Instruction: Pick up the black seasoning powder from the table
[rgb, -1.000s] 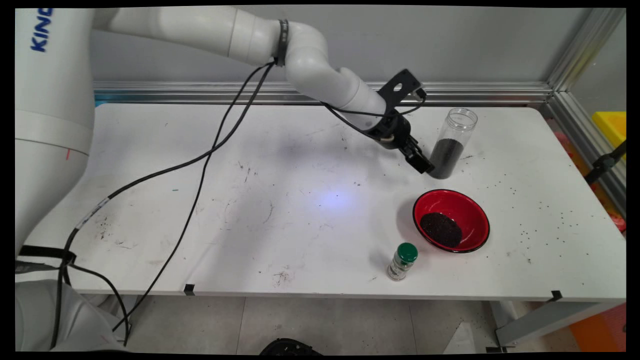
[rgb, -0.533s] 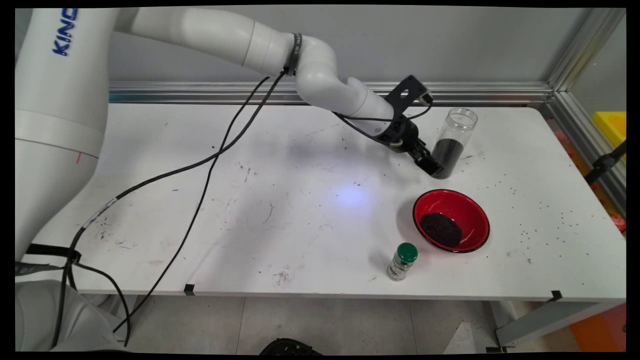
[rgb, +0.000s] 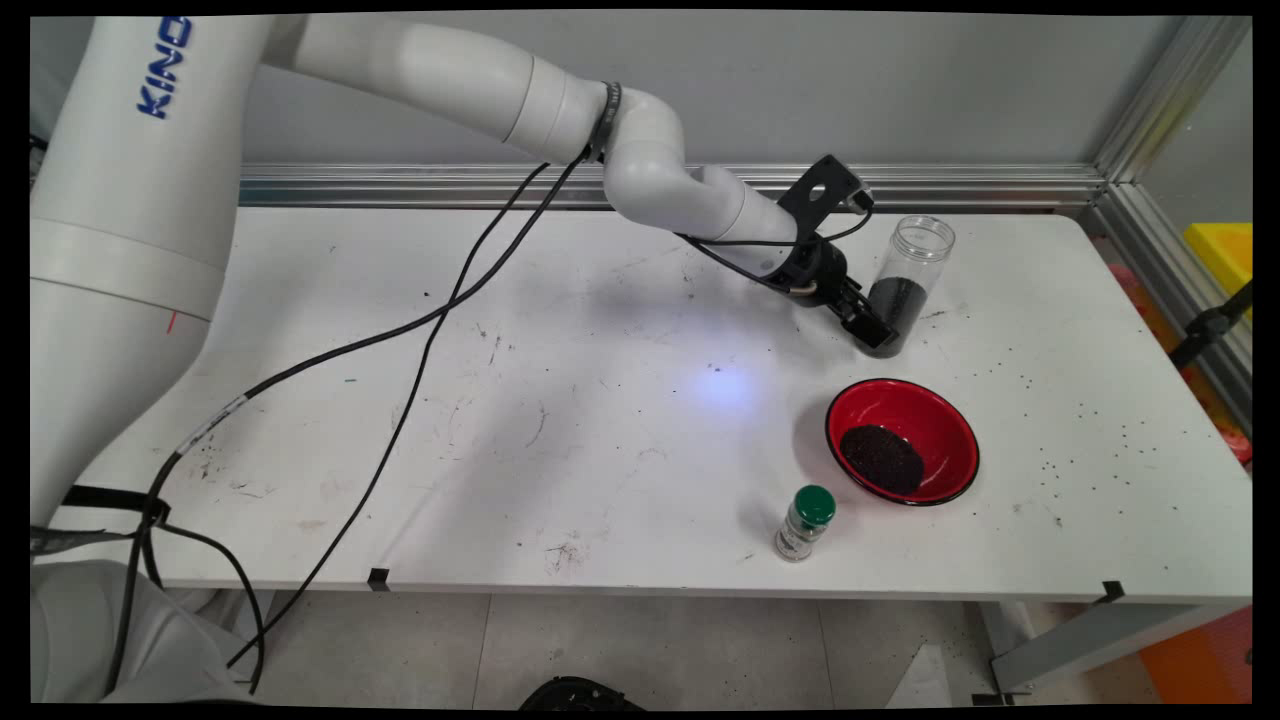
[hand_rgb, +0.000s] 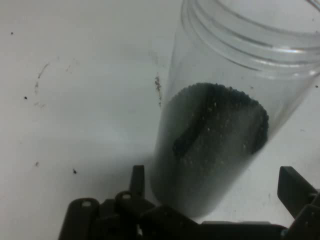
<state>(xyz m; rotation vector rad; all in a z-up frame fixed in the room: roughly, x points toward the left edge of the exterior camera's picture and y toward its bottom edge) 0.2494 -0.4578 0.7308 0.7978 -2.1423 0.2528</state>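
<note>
Two fingers flank jar; hand view only.

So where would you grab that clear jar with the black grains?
Probably low on the jar, around its round wall where the grains sit, coming from the side. It stands upright and lidless, so a sideways grip keeps it level. The gripper already has a finger on either side of the base, apparently not yet closed.

Clear jar of black grains; red bowl.
</note>
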